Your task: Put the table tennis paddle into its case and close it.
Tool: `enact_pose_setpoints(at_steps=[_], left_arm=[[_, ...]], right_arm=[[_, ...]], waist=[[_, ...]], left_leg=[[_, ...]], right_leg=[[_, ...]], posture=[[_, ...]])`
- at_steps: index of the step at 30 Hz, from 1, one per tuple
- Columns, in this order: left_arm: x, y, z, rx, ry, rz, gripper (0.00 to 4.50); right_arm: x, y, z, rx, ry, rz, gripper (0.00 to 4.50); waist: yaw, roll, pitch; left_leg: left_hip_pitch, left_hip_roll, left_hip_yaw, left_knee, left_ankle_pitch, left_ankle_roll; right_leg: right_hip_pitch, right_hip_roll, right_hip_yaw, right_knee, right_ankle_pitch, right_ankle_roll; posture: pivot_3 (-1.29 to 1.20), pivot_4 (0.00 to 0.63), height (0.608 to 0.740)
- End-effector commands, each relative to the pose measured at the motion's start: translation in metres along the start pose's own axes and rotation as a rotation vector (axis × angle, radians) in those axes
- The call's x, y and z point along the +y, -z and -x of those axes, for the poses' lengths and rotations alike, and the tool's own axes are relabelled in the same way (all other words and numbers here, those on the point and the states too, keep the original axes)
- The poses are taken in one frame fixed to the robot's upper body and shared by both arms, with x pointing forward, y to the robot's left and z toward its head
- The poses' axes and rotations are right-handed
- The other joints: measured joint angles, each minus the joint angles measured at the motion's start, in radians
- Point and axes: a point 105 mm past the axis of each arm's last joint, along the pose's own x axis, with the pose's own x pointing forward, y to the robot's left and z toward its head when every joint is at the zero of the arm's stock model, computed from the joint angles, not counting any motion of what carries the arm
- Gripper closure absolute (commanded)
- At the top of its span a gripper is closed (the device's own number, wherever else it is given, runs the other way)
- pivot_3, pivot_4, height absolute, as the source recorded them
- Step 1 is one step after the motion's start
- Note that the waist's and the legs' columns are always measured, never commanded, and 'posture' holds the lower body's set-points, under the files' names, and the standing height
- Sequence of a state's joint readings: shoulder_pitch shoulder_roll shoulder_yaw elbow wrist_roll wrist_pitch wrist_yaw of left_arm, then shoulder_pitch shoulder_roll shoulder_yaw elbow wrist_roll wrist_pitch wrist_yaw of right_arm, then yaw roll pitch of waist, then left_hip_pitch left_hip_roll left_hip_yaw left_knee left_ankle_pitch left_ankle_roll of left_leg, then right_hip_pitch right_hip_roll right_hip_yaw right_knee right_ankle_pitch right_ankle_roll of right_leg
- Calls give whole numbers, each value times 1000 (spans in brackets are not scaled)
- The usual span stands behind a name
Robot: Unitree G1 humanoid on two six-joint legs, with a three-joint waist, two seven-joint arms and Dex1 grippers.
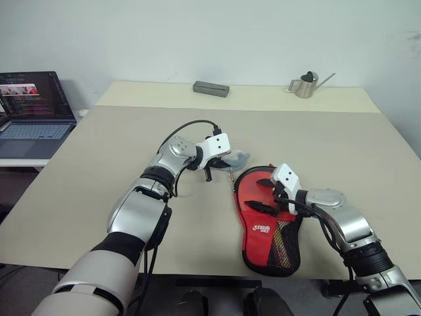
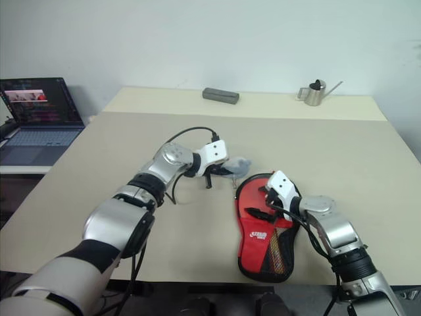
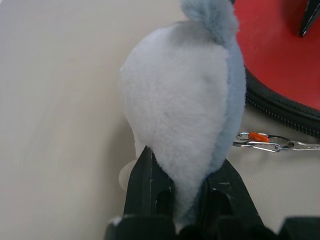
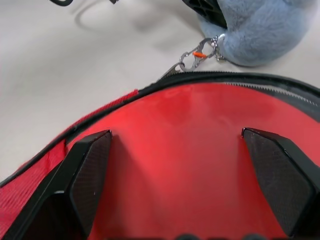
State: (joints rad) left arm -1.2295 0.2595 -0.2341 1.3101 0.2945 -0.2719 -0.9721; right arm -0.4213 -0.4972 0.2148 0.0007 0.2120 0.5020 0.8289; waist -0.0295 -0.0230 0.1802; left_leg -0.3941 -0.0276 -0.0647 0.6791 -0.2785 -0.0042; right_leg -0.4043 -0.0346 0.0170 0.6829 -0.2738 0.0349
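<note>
My L hand [image 1: 220,160] is pinched shut on the grey plush charm [image 3: 185,95] clipped to the zip; R hand [image 4: 187,175] is spread wide, fingers over the red front of the case [image 1: 266,230]. The case lies near the worktop's near edge, right of middle. Can't see the paddle itself; I reckon it's inside.

Risks: plush is soft, so a pull may just stretch or slip it w/o moving the zip. If R isn't pressing down, the whole case drags and could go off the near edge.

Worktop [image 1: 99,164] is beige. Far edge: grey block [image 1: 210,88], small metal can [image 1: 306,85]. Laptop [image 1: 33,112] on a side desk to the left, white wall behind.
</note>
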Motion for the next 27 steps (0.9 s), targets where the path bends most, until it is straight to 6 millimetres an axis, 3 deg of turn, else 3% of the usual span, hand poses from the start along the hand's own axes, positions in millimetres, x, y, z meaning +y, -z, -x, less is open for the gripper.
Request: enact_pose_setpoints(at_steps=[1,12,27], left_arm=[[3,-5,-2,-6,-26,-40,4330],[10,-16,-7,-14,-90,-58,4337],[31,-28,2,-16,-205,-83,4338]], right_arm=[[7,40,-1,153,-9,-67,0],[8,46,-6,188,-22,-77,0],[11,44,-8,202,-80,-65,0]], waist=[[0,0,0],[0,-1,-6],[-2,-1,-7]], left_leg=[[0,0,0,0,0,0],[2,0,0,0,0,0],[2,0,0,0,0,0]], right_leg=[[0,0,0,0,0,0],[2,0,0,0,0,0],[1,0,0,0,0,0]], posture=[[0,150,740],[0,150,740],[0,150,740]])
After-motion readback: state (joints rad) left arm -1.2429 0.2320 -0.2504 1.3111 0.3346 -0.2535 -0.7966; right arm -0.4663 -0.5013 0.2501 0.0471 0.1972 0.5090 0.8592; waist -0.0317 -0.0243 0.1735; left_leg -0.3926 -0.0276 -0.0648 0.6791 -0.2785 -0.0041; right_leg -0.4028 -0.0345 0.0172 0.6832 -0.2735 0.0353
